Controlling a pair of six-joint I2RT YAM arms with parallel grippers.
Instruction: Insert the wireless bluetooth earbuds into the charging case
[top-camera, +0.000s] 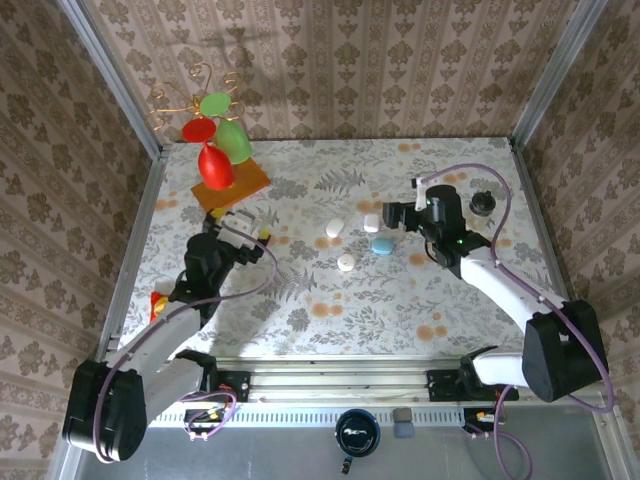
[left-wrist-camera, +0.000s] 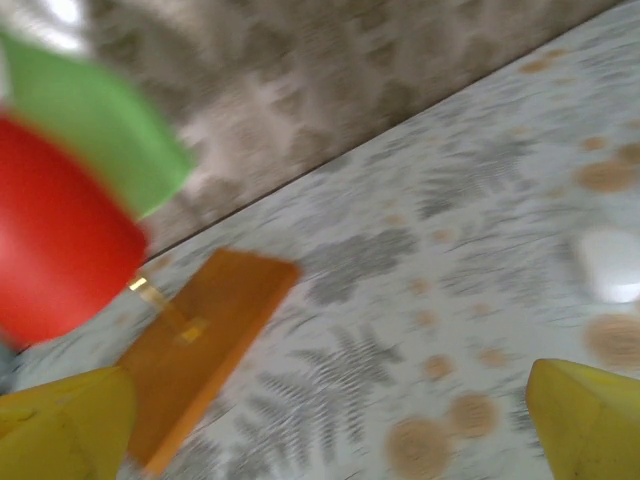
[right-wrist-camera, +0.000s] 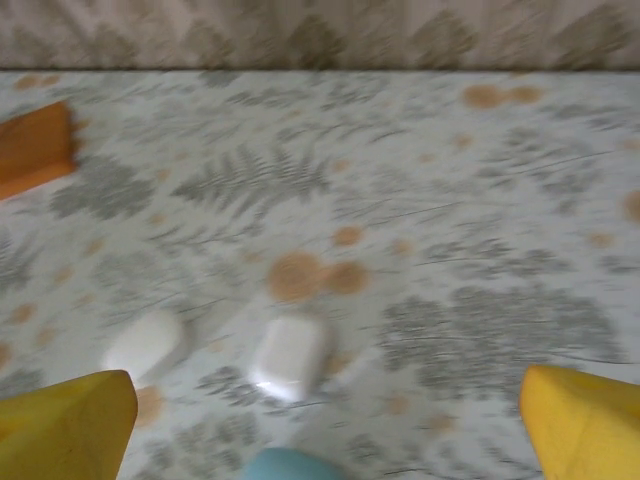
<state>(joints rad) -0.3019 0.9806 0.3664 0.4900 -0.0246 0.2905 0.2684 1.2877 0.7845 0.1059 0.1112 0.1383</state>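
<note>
The charging case of pale blue, pebble-shaped plastic (right-wrist-camera: 285, 465) lies on the fern-patterned tablecloth (right-wrist-camera: 480, 330) close under the right gripper (right-wrist-camera: 325, 425). The lower edge of the right wrist view cuts it off, so whether its lid is up or down cannot be told. That gripper's yellow fingers stand wide apart at the frame's lower corners with nothing between them. Just beyond the blue case sits a white rounded plastic case (right-wrist-camera: 290, 355). To its left, apart from it, lies a white oval pebble-like case (right-wrist-camera: 145, 343), soft with blur. From above, a third white pebble (top-camera: 346, 263) lies nearer the arms' bases. The wireless bluetooth earbuds are too small to make out against the busy pattern. The left gripper (left-wrist-camera: 330, 430) hangs over the table's left side, its yellow fingers spread wide and empty. Farther back stands an orange rectangular board (top-camera: 232, 186) carrying a red goblet shape (top-camera: 214, 165) and a green goblet shape (top-camera: 232, 140), both heavily blurred in the left wrist view. A small black round object (top-camera: 483, 203), too small to identify, sits toward the far right.
</note>
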